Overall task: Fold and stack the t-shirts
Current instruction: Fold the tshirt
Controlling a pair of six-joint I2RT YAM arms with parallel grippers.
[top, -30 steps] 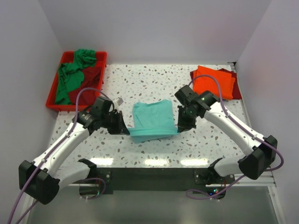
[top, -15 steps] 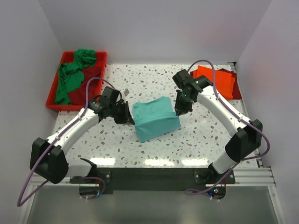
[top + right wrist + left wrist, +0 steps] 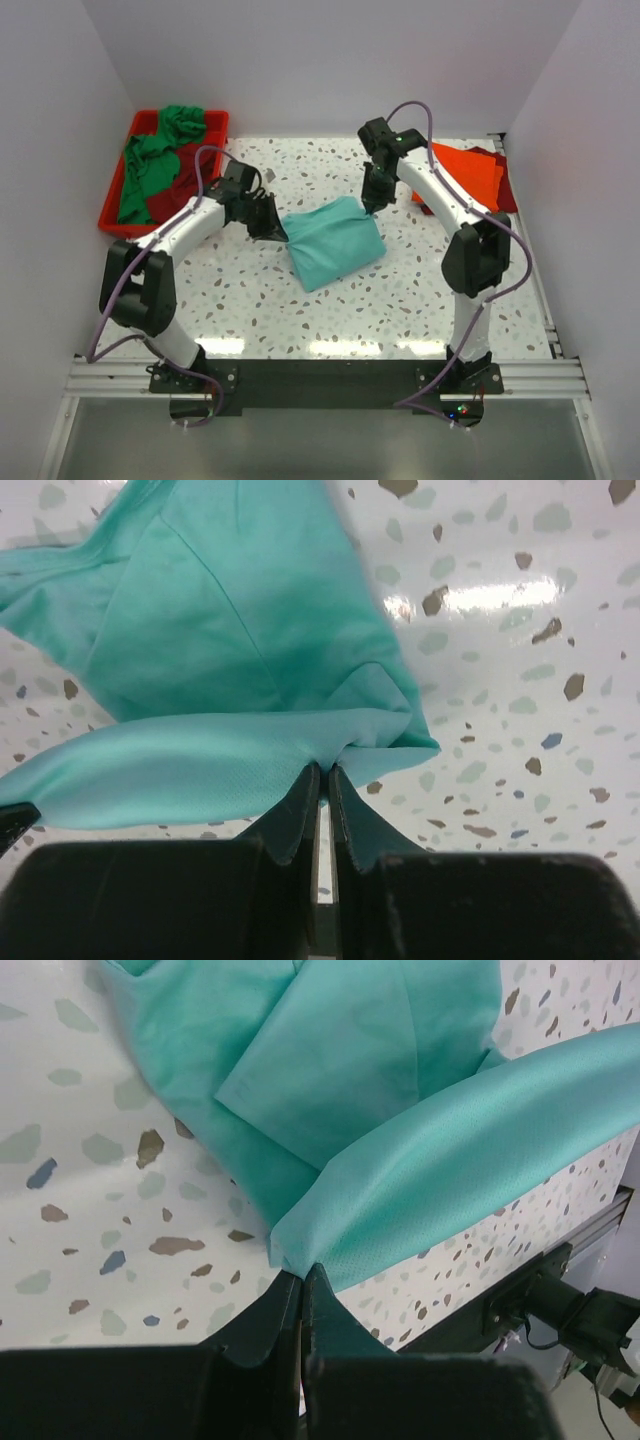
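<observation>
The left gripper (image 3: 274,229) and right gripper (image 3: 371,206) each pinch the teal t-shirt (image 3: 335,248), midway between the table's (image 3: 420,300) side edges.

A plain light teal t-shirt (image 3: 335,245) sits on a white table (image 3: 300,175) flecked grey, brown and blue. A red tray (image 3: 107,205) holds a green t-shirt (image 3: 150,165) and a dark red t-shirt (image 3: 185,170); a bright orange t-shirt (image 3: 468,172) covers dark red cloth (image 3: 507,195).

Bare table (image 3: 400,310) on near side of teal t-shirt (image 3: 333,240); red tray (image 3: 130,232) blocks far left, orange t-shirt (image 3: 475,170) far right.
</observation>
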